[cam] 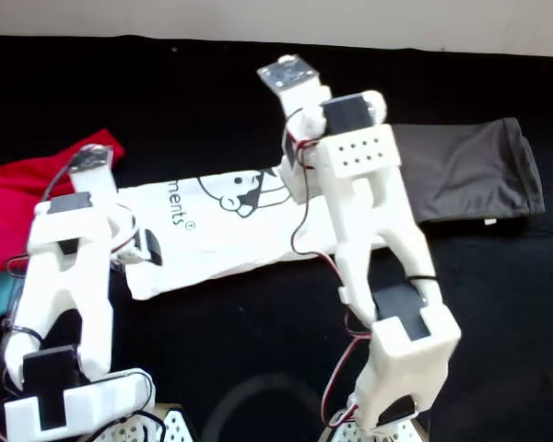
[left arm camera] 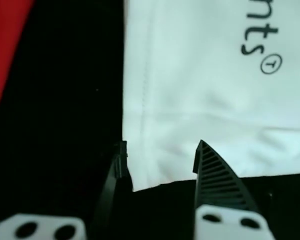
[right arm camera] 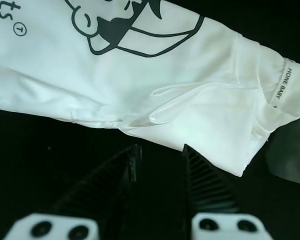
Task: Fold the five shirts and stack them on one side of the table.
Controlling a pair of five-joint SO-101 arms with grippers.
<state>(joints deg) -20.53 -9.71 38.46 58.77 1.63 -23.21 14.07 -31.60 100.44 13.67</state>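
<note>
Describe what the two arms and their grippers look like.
Both the left arm and the right arm are blocky white plastic segments with black motor blocks at the joints and thin red and black cables running along them. The left gripper and right gripper have black pointed fingers, one ribbed, on white bases with round holes.

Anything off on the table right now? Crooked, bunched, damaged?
No damage visible. The white shirt lies slanted across the table, with a loose pucker near its collar end. The red shirt sits bunched at one side, unlike the flat grey shirt.
</note>
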